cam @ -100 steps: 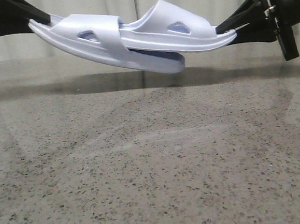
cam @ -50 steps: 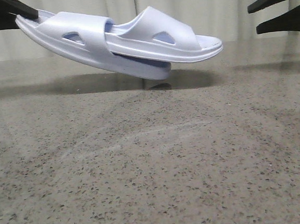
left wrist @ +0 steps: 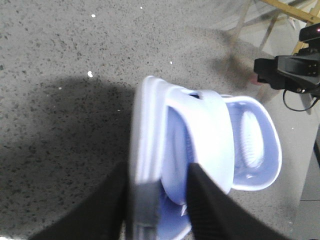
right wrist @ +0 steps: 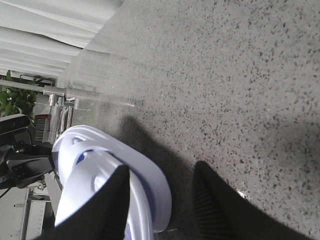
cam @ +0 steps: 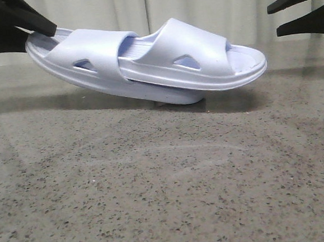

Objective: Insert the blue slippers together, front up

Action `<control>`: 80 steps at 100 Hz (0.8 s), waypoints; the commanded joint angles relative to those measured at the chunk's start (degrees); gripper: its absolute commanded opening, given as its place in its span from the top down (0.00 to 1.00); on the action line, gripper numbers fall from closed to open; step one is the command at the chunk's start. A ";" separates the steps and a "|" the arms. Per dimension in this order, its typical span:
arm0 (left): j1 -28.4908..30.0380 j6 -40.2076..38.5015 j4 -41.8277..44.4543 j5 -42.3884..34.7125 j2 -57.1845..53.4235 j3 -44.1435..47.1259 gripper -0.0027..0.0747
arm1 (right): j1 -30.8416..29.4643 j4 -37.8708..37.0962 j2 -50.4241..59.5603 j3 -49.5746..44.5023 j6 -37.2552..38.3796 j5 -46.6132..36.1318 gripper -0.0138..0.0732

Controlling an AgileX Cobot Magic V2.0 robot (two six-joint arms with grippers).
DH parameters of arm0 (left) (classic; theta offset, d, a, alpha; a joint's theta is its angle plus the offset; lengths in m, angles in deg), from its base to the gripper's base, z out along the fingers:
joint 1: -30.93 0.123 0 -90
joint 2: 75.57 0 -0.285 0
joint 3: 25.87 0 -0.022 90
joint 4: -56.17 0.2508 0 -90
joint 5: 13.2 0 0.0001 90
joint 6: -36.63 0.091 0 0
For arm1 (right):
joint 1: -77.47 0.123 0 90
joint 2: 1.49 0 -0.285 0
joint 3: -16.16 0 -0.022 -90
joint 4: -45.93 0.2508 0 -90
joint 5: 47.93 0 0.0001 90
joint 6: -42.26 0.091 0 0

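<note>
The two pale blue slippers hang nested in the front view. One slipper [cam: 98, 53] is on the left. The other slipper [cam: 193, 48] lies on its footbed with one end pushed under its strap. My left gripper [cam: 40, 34] is opening around the left slipper's outer end and holds the pair tilted, the low end at or just above the table [cam: 168, 199]. The left wrist view shows my left gripper [left wrist: 157, 175] opening around the slipper [left wrist: 210, 130]. My right gripper [cam: 273, 20] is open and empty, apart to the right. In the right wrist view my right gripper [right wrist: 161, 172] faces the slippers [right wrist: 90, 170].
The grey speckled stone table [right wrist: 240, 75] spreads under both arms. A pale curtain [cam: 141, 5] hangs behind its far edge. A wooden frame [left wrist: 295, 10] and a metal rack [right wrist: 60, 105] stand beyond the table's edges.
My right gripper has let go of the right slipper and drawn back to the right. My left gripper has carried the nested pair lower and a little to the right.
</note>
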 commanded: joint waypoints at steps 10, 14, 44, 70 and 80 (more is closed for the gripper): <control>1.43 1.07 -2.42 -0.58 -2.90 -2.05 0.28 | -0.35 3.13 3.21 1.58 -0.39 7.74 0.56; 2.49 1.07 -2.33 -0.58 -2.90 -2.66 0.28 | -0.35 2.90 3.21 1.58 -0.39 7.74 0.56; 13.73 -0.81 -2.70 4.52 -5.24 -10.29 0.57 | -0.35 2.74 4.21 1.58 -0.39 7.74 0.59; 18.09 3.85 -7.54 2.75 -11.40 -10.69 0.95 | -0.35 5.90 8.27 1.58 -0.39 6.29 0.95; 17.83 4.13 -7.65 -1.38 -14.35 -10.69 0.95 | -0.35 9.36 10.44 1.58 -0.39 5.05 0.94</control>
